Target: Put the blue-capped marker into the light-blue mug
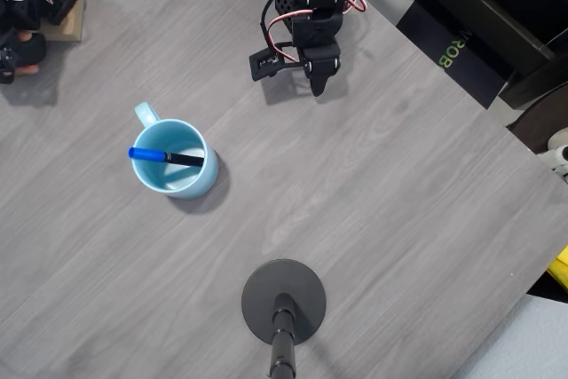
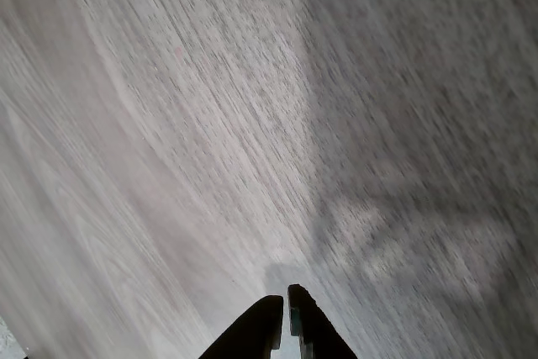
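The blue-capped marker (image 1: 166, 156) lies inside the light-blue mug (image 1: 197, 182), slanted across its opening with the blue cap resting on the rim beside the handle. The mug stands on the grey wood-grain table (image 1: 382, 201), in its left half in the overhead view. The tool (image 1: 318, 86) hangs near the table's far edge, well apart from the mug, its fingers (image 2: 313, 325) drawn nearly together and empty. A black round stand base (image 1: 284, 295) sits near the table's near edge.

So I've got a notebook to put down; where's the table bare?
Bare: the wide right stretch of the table between the gripper and the stand base, and the lower left below the mug. Crowded: the top left corner and around the arm.
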`<control>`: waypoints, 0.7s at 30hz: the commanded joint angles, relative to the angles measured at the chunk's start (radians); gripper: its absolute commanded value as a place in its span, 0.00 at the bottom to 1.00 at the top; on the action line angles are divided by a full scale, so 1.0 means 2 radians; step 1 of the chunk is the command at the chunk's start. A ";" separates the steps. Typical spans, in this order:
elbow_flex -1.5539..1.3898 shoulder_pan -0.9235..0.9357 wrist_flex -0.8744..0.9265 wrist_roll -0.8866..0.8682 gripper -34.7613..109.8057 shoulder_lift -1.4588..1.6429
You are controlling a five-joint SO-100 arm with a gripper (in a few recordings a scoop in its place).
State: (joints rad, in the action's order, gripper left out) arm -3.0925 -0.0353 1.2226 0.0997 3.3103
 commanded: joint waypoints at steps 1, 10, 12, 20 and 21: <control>-0.001 -0.001 0.007 0.001 0.24 0.014; -0.001 0.001 0.008 0.000 0.24 0.014; -0.001 0.001 0.008 0.000 0.24 0.014; -0.001 0.001 0.008 0.000 0.24 0.014; -0.001 0.001 0.008 0.000 0.24 0.014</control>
State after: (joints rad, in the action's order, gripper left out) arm -3.0925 -0.0353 1.2226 0.0997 3.3103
